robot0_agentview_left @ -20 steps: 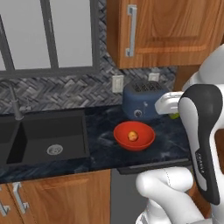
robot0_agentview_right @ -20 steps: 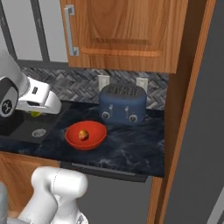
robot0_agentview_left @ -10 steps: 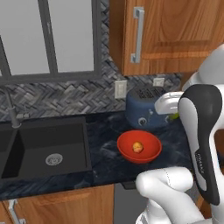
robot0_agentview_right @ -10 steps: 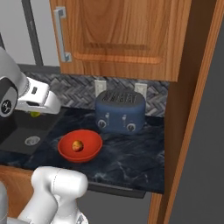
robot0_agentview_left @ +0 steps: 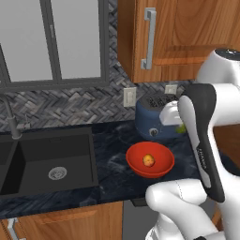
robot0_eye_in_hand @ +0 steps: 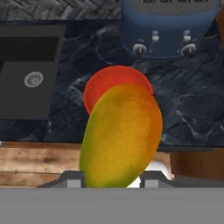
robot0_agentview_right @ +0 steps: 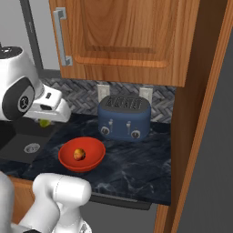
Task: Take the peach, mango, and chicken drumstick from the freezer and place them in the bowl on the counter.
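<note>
Gripping oval mango (robot0_eye_in_hand: 120, 135), green edge, yellow-orange blush, between jaws

We see our arm (robot0_agentview_left: 199, 126) as glossy white rounded shells, with a long black panel along the forearm carrying faint grey lettering. A dark round joint cap (robot0_agentview_right: 21, 101) marks one side. Behind the fingers sits a boxy white hand housing (robot0_agentview_right: 52, 106).

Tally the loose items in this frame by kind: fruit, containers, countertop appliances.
Fruit: 2, the mango in the gripper, the peach in the bowl
Containers: 1, the red bowl
Appliances: 1, the blue toaster
Total: 4
</note>
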